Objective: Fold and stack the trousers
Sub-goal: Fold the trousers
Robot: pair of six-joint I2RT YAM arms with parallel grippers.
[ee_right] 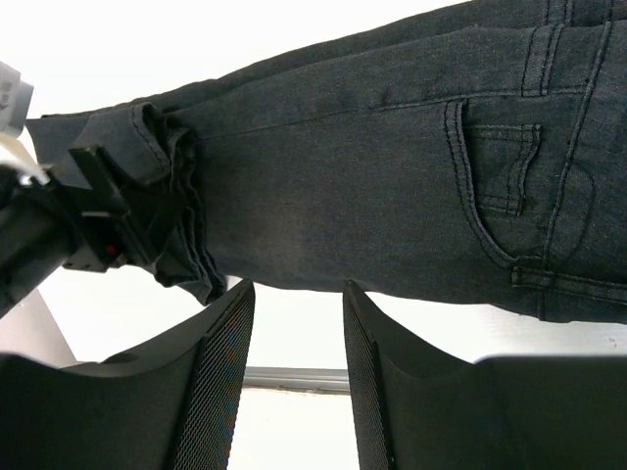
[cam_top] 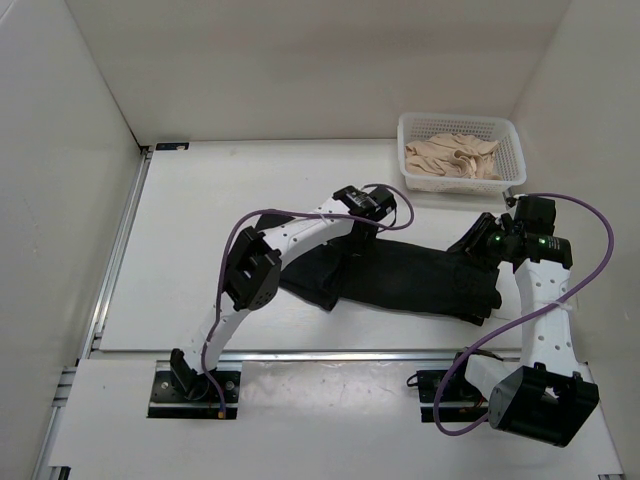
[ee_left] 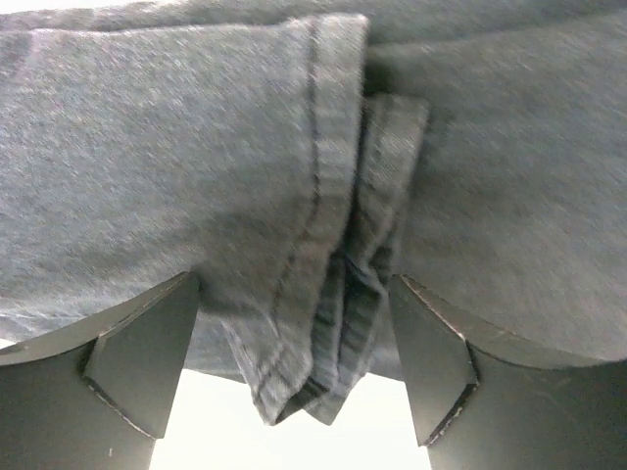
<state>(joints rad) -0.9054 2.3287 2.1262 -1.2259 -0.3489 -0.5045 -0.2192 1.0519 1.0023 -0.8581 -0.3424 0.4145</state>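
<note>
The left claw (ee_left: 294,328) is standing spread, its fingers flanking the bunched leg hems of the dark trousers (ee_left: 147,157). The right claw (ee_right: 297,328) is hovering slightly spread and empty. The trousers' pocket end is lying just ahead of it on the white worktop (cam_top: 250,200).

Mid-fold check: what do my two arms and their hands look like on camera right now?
Both arms, left arm and right arm, have white links with black joints, and a purple cable loops along each. Green lights glow at the right wrist. The left hand has plain dark wedge fingers; the right hand has black fingers with mesh-textured pads.
</note>
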